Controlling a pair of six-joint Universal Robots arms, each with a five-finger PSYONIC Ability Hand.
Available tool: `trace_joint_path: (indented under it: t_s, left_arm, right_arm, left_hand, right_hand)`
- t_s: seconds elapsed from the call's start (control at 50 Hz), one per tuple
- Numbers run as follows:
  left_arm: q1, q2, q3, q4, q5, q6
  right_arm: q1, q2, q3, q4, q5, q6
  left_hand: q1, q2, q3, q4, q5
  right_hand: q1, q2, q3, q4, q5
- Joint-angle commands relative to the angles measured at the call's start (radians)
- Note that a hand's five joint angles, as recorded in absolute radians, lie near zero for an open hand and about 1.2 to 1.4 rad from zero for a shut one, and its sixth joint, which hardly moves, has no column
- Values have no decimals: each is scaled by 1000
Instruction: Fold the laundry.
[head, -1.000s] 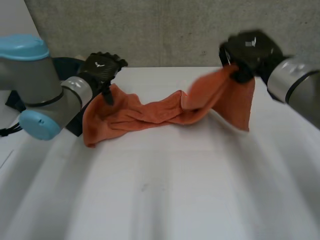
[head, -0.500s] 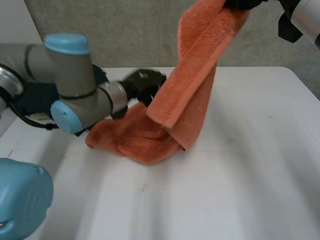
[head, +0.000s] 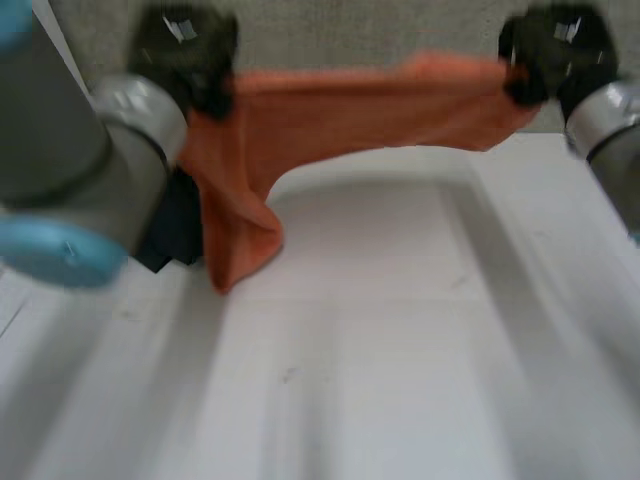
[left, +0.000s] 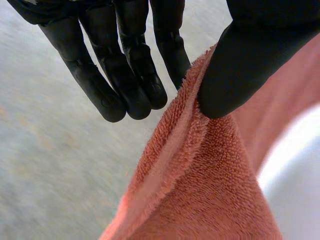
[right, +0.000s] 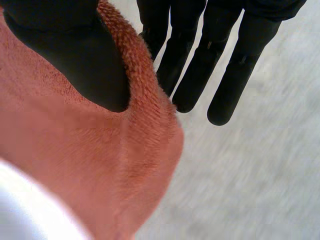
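Observation:
An orange towel (head: 340, 110) hangs stretched in the air above the white table (head: 400, 330), held at its two upper corners. My left hand (head: 185, 45) grips the left corner, with the thumb pressing the terry cloth (left: 200, 180) against the fingers (left: 130, 75). My right hand (head: 550, 50) holds the right corner the same way, its thumb on the towel (right: 75, 150) beside straight fingers (right: 200, 70). The towel's left part droops down, and its lowest tip (head: 235, 260) touches the table.
A grey concrete wall (head: 350, 30) rises behind the table. A dark object (head: 175, 235) lies at the table's far left, behind my left arm (head: 70, 170). My right forearm (head: 610, 130) reaches in over the table's right side.
Both hands have risen and spread apart. The left hand has taken hold of a corner and lifted it. The towel, bunched on the table before, now hangs stretched between them.

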Motion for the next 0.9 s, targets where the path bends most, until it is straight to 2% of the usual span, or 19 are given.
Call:
trace_joint_path:
  t_s: [0.02,0.14,0.22,0.24,0.3,0.32,0.38,0.44,0.5,0.6,0.64,0.8,0.9]
  left_arm:
    - [-117,-150,-266,122,-29,49]
    - [-145,-320,-203,82,-69,9]
    - [-155,-342,-152,14,-66,-25]
    - [-154,-339,-142,-5,-65,-36]
    - [-146,-316,-140,-29,-59,-42]
    - [-133,-288,-145,-33,-57,-42]
    - [-93,-218,-184,-35,-56,-37]
    - [-51,-153,-229,-32,-45,-27]
    - [8,-81,-290,-20,7,4]
    - [114,-15,-365,-9,121,96]
    - [201,-9,-390,-7,191,177]
    - [386,-61,-392,-26,340,384]
    - [447,-107,-389,-18,397,461]
  right_arm:
    - [-41,167,210,-68,-47,-25]
    - [-47,305,196,-73,-41,-92]
    - [-49,320,182,-30,-42,-146]
    - [-47,314,178,-2,-46,-166]
    - [-43,290,170,48,-46,-196]
    - [-38,264,165,91,-46,-224]
    - [-23,212,151,189,-41,-294]
    - [-16,182,138,261,-47,-377]
    - [-7,153,115,364,-47,-508]
    - [20,139,66,533,-49,-687]
    - [45,162,24,619,-55,-750]
    - [105,291,-82,700,-50,-773]
    - [120,372,-140,693,-23,-773]
  left_hand:
    - [239,202,211,202,264]
    - [204,167,177,168,229]
    - [-7,-44,-34,-43,18]
    - [-214,-251,-241,-250,-189]
    - [-491,-528,-519,-527,-466]
    - [-634,-671,-662,-671,-609]
    - [-835,-872,-862,-871,-810]
    - [-868,-904,-895,-904,-842]
    - [-903,-940,-930,-939,-878]
    - [-932,-969,-960,-969,-907]
    - [-930,-966,-957,-966,-904]
    - [-909,-946,-937,-945,-884]
    - [-906,-943,-934,-942,-881]
  right_hand:
    - [269,214,208,199,233]
    - [269,214,208,199,233]
    - [269,214,208,199,233]
    - [269,214,208,199,233]
    - [-3,-58,-64,-73,-40]
    - [-301,-356,-362,-371,-337]
    - [-591,-645,-652,-661,-627]
    - [-732,-787,-793,-802,-769]
    - [-762,-817,-823,-832,-798]
    - [-762,-817,-823,-832,-798]
    - [-762,-817,-823,-832,-798]
    - [-709,-764,-770,-779,-746]
    - [-656,-711,-717,-726,-693]
